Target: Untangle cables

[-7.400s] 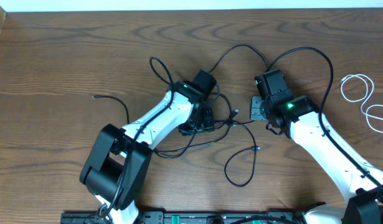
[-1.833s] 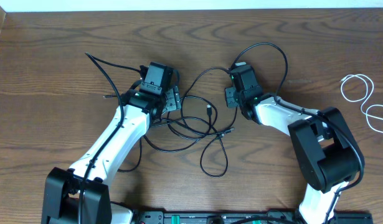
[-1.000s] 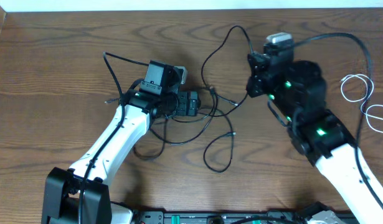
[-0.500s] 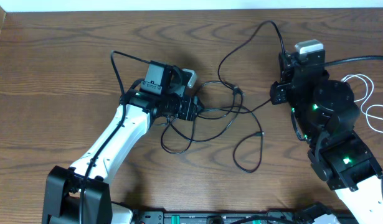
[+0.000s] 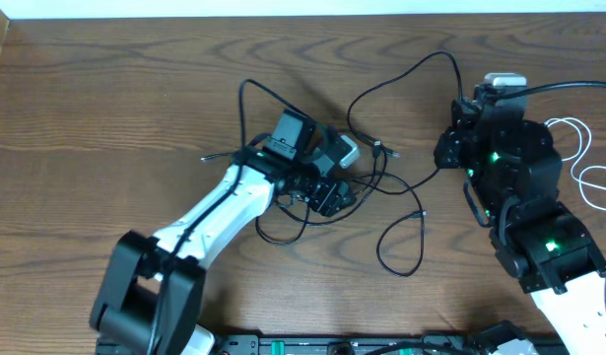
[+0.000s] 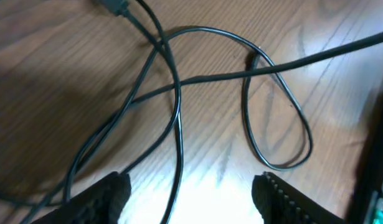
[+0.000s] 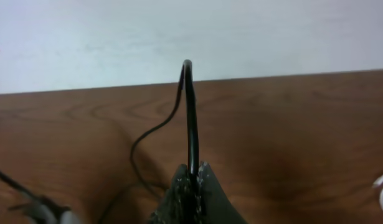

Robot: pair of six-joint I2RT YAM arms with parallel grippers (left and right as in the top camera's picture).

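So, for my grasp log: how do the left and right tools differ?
The left tool is open above crossed cables; the right tool is shut on a black cable. The left points down at the table; the right points level. Both have dark fingers.

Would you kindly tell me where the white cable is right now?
In the overhead view, the white cable lies looped at the table's far right edge, just beyond the right arm.
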